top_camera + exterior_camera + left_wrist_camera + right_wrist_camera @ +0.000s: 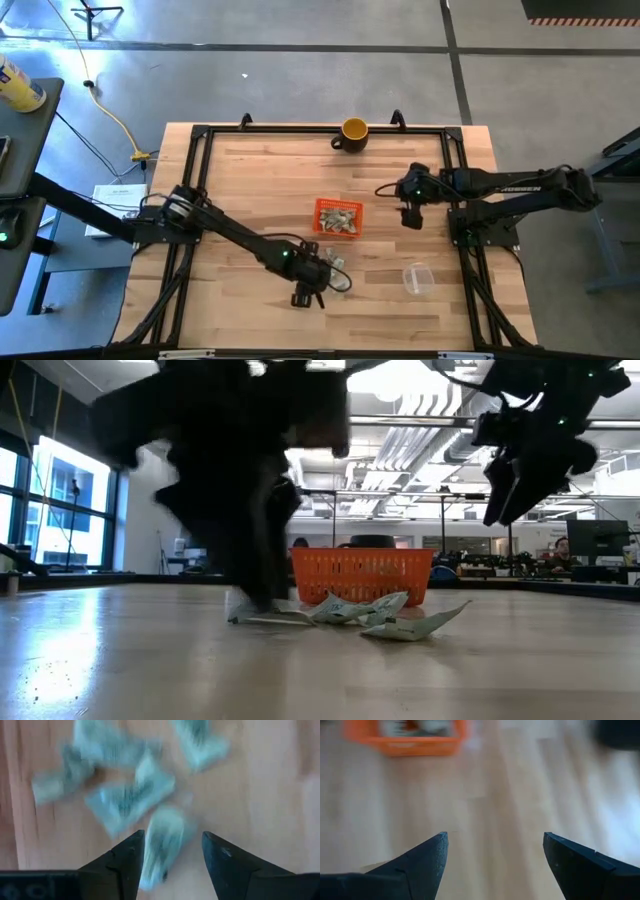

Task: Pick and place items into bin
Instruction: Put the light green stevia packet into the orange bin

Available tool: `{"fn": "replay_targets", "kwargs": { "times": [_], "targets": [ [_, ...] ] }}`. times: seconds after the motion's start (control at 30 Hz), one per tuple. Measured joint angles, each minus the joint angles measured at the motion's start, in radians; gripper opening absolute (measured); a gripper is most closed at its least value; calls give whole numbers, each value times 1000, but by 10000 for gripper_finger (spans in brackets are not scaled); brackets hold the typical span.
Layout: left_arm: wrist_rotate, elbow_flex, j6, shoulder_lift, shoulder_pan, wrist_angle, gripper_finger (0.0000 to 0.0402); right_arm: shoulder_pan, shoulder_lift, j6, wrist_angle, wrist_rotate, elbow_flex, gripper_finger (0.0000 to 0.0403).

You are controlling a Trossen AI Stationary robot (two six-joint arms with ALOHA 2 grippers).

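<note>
Left tool (170,857) straddles an item (162,845), fingers apart.

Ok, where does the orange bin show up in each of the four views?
High view: orange bin at table centre, pieces inside.
Low view: mid-picture, far side of the table, behind loose wrapped pieces.
Left wrist view: not in it.
Right wrist view: top left.
Shared landmark: the wooden table.
</note>
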Motion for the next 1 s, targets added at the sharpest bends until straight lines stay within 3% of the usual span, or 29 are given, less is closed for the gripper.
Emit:
{"fn": "replay_targets", "kwargs": {
  "times": [0.27,0.43,0.57,0.73,1.0],
  "targets": [
    [-22,1,-156,-42,1,-108,230,162,0,-98,72,-27,0,317],
    [24,-1,-232,-89,-24,-179,230,255,42,-52,221,-59,1,317],
    [24,-101,-269,-168,-78,-166,229,352,173,63,347,-82,27,317],
    [-20,-291,-392,-302,-148,-36,229,468,393,171,283,-27,190,317],
    [-42,-499,-377,-428,-185,25,229,578,662,284,267,41,394,317]
  ]
}}
